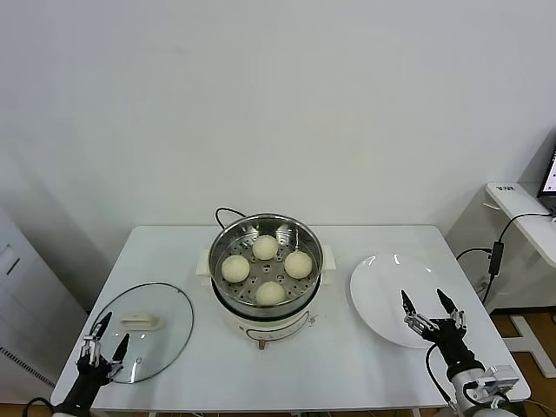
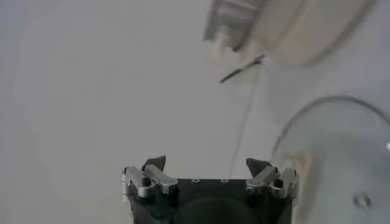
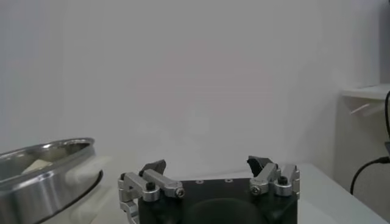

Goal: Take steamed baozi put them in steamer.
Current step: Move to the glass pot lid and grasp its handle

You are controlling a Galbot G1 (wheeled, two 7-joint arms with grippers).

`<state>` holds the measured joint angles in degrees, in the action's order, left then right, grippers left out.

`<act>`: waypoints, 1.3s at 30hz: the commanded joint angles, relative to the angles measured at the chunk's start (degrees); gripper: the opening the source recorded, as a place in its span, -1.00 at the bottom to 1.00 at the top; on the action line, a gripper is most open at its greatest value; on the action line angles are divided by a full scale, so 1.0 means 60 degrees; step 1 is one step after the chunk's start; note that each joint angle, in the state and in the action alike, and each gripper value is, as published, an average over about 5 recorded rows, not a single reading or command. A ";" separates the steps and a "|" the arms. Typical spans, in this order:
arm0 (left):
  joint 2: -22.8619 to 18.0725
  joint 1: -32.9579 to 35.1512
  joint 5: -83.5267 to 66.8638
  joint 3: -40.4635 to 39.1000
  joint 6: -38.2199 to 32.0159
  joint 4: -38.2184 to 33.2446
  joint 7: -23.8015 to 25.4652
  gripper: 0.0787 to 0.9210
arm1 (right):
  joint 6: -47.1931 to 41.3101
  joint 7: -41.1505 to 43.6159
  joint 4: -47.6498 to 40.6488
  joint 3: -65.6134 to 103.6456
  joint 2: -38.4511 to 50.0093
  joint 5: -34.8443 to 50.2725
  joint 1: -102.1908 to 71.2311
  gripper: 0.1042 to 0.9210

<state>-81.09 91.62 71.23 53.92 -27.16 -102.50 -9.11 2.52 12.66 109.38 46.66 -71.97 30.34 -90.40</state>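
Four steamed baozi sitting inside the steamer at mid-table, likely soft, light, easily dented, best cupped gently around the sides; left gripper near the front left corner, right gripper near the front right edge, both wide open and empty.

No lettering, brand or number can be read anywhere: the steamer's cream base shows only small control marks too fine to make out, and the far-right laptop screen is illegible.
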 commanded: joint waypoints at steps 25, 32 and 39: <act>0.0561 -0.2781 0.2895 -0.0774 0.1173 0.3042 -0.1194 0.77 | 0.0700 0.0533 0.0009 0.0795 -0.0255 -0.0006 -0.1094 0.76; 0.0595 -0.2881 0.2892 -0.0852 0.1156 0.3157 -0.1038 0.71 | 0.0707 0.0550 0.0018 0.0802 -0.0284 -0.0037 -0.1125 0.76; 0.0572 -0.2928 0.2505 -0.0905 0.1106 0.3265 -0.0923 0.38 | 0.0722 0.0556 0.0071 0.0808 -0.0311 -0.0053 -0.1173 0.76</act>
<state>-77.89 75.11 87.54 48.88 -21.12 -84.20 -15.01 6.70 15.93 109.76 51.30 -73.80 30.05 -97.17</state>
